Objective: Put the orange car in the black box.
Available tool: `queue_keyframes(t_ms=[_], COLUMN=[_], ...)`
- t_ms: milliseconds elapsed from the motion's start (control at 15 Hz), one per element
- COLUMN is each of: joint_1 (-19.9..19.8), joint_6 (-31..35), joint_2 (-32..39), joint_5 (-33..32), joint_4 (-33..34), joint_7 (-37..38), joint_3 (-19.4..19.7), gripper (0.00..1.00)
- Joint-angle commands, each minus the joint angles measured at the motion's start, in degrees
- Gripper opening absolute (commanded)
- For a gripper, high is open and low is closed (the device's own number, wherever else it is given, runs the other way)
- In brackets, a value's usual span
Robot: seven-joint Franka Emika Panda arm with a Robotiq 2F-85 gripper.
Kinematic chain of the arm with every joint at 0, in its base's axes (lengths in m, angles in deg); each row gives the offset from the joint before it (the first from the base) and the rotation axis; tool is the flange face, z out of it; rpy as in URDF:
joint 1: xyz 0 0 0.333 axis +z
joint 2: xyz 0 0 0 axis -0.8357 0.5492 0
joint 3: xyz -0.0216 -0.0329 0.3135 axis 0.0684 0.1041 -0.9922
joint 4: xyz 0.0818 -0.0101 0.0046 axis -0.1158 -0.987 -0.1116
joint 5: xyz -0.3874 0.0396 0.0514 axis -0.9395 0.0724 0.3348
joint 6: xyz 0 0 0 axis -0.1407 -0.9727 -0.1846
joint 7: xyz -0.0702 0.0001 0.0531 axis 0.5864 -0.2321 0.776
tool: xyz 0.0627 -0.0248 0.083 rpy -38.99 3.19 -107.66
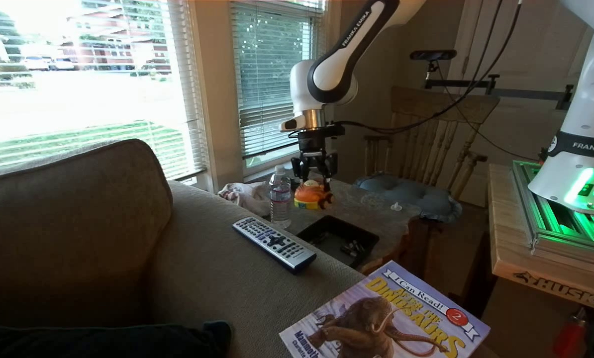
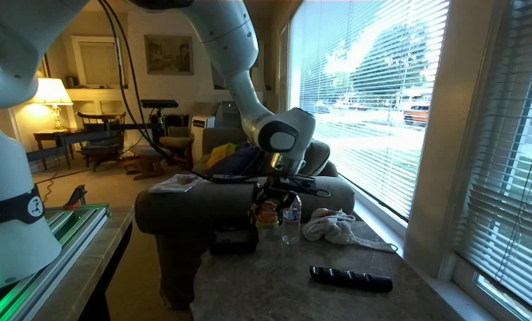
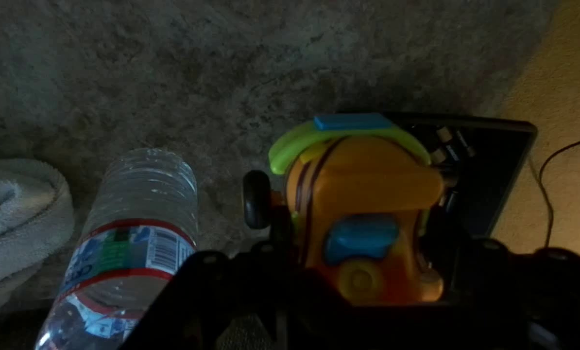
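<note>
Worktop (image 2: 270, 285) by window (image 2: 368, 98) | fingers (image 1: 331, 166) clamped on car (image 1: 311, 195), aloft near box (image 3: 489, 175) | pickup done | left, by my reckoning: centre over box, lower, release

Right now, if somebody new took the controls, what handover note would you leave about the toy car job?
Pincer: shut on the car.
Car: held up off the table, near the bottle, not yet in the box.
Box: on the table, a few small items inside.
Done: car gripped and raised.
Left: bring it over the box, lower it, let go; probably wise to steer away from the bottle.
</note>
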Motion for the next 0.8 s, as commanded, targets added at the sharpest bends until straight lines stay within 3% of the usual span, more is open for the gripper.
queue_keyframes(t_ms=[0,533,600,733], joint_1=[0.7,0.67,0.67,1.53], joint_6=[-0.14,-0.14,-0.14,0.55], joint_2=[-0.02,-0.01,-0.01,0.85], joint_5=[1.23,1.42,1.42,0.63], joint_4=[0.29,0.34,0.34,1.04], joint_7=[-0.43,-0.42,-0.42,-1.11], joint_3=[0.61,0.57,0.57,0.53], gripper=[0.69,0.69,0.44,0.44])
